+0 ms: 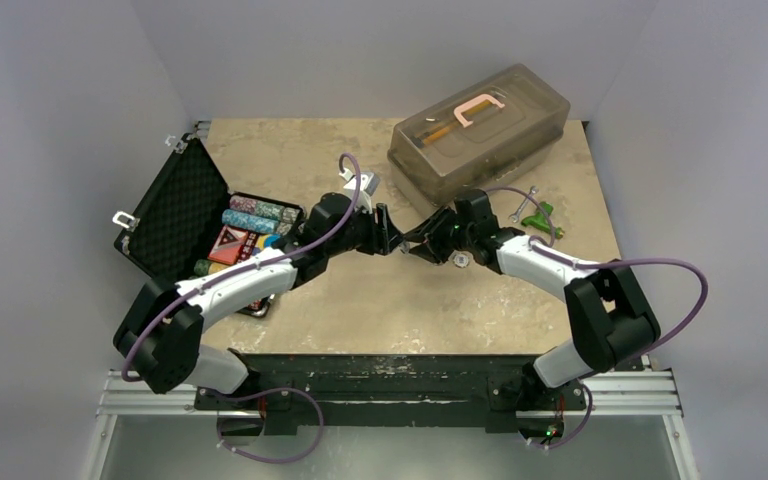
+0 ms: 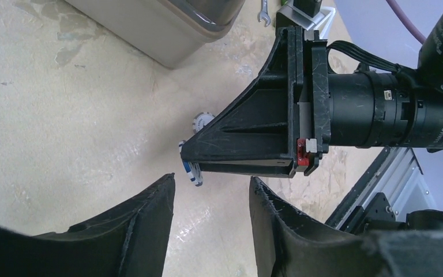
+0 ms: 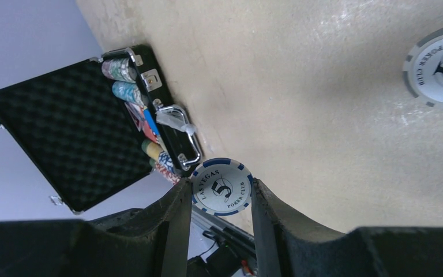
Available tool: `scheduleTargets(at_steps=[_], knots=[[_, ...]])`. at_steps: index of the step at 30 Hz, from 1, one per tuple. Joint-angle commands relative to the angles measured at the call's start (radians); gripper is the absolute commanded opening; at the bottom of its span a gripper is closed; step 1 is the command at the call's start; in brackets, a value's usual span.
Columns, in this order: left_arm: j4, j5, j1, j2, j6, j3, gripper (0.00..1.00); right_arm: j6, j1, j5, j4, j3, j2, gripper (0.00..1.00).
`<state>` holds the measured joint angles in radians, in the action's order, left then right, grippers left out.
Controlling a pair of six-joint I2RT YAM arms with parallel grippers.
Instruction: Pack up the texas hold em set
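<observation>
The black briefcase (image 1: 175, 205) of the texas hold em set lies open at the left, foam lid up, with rows of coloured chips (image 1: 260, 212) and a red card box (image 1: 228, 245) inside; the right wrist view also shows the briefcase (image 3: 69, 144). My right gripper (image 1: 418, 246) is shut on a blue-and-white "5" chip (image 3: 222, 187), held upright above the table's middle. My left gripper (image 1: 390, 240) faces it tip to tip. Its jaws stand open (image 2: 210, 182), and the chip's edge (image 2: 191, 172) shows just beyond the left finger. A grey-and-white chip (image 3: 441, 72) lies flat on the table.
A translucent grey tub (image 1: 480, 130) with a pink handle (image 1: 478, 108) on its lid stands at the back right. A green-handled tool (image 1: 538, 215) and a wrench (image 1: 520, 205) lie beside it. The table's near edge and rail run below the arms.
</observation>
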<state>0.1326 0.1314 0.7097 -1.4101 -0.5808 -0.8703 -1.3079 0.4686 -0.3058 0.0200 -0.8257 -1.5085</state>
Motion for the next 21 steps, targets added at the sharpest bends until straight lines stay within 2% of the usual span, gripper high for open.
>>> scheduleTargets(at_steps=[1,14,21], knots=[[-0.010,-0.029,0.008,-0.013,0.035,-0.021,0.46,-0.087,0.017,0.012,-0.070,-0.021,0.000,0.24],[-0.064,-0.066,0.011,-0.051,0.044,-0.049,0.43,-0.164,0.037,0.022,-0.099,-0.057,0.001,0.24],[-0.089,-0.083,0.010,-0.055,0.087,-0.071,0.37,-0.183,0.048,0.009,-0.121,-0.063,-0.016,0.24]])
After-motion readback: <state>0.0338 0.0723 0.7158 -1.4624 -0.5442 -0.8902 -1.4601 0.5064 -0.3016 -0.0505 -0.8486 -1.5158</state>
